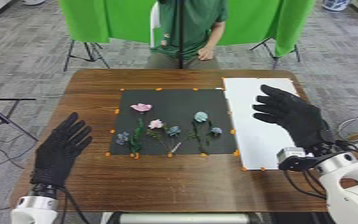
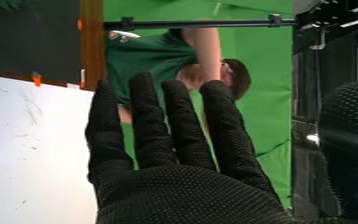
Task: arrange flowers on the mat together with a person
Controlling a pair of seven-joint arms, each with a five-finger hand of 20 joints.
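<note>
a green cloth backdrop (image 1: 85,25) hangs beyond the brown wooden counter (image 1: 158,185); black tripods (image 1: 69,56) stand on gray patterned flooring (image 1: 33,45).

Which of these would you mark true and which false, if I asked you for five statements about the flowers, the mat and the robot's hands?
1. A pink bloom and a pale blue bloom lie on the dark mat. True.
2. The pale blue bloom lies to the left of the pink bloom. False: it lies to the right.
3. The right hand is over the white sheet. True.
4. The left hand is curled round a flower. False: it is open and holds nothing.
5. The white sheet is on the right side of the table. True.
</note>
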